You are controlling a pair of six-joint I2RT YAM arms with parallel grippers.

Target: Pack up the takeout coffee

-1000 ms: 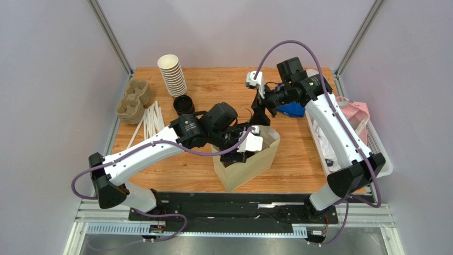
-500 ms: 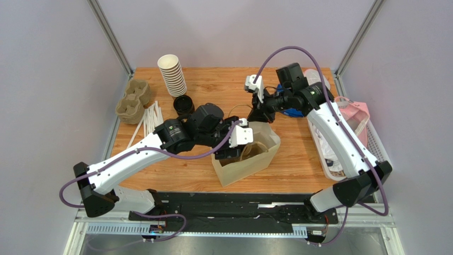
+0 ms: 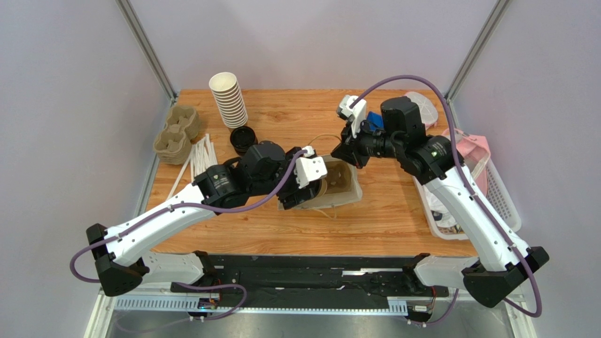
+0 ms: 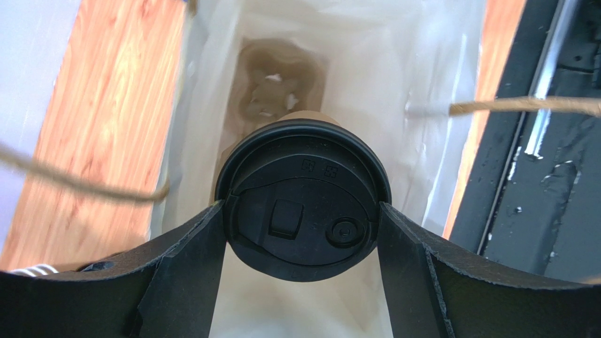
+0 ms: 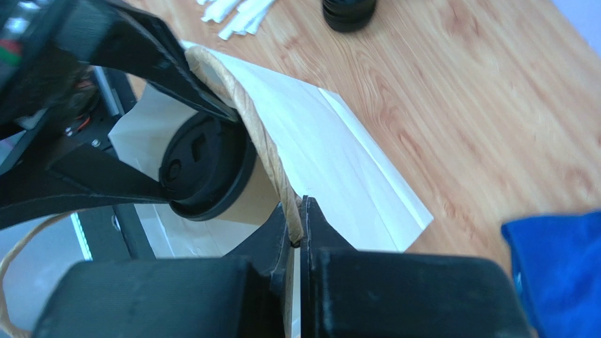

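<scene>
The takeout coffee (image 4: 303, 204), a brown paper cup under a black lid, sits between the fingers of my left gripper (image 4: 302, 211), which is shut on the lid's two sides. It hangs in the mouth of a white-lined paper bag (image 4: 416, 63), above a cardboard cup carrier (image 4: 278, 88) at the bag's bottom. My right gripper (image 5: 300, 215) is shut on the bag's handle, with the coffee's lid (image 5: 208, 169) just left of it. In the top view the bag (image 3: 347, 184) lies mid-table between my left gripper (image 3: 316, 189) and my right gripper (image 3: 348, 156).
A stack of white-rimmed cups (image 3: 228, 98), a stack of black lids (image 3: 243, 139), cardboard carriers (image 3: 176, 134) and straws (image 3: 199, 158) lie at the back left. A blue cloth (image 5: 557, 267) lies near the right gripper. A white basket (image 3: 494, 204) stands at the right edge.
My right gripper has closed on the bag's handle and the bag has shifted toward the back of the table. My left gripper, still holding the coffee, has drawn back to the left.
</scene>
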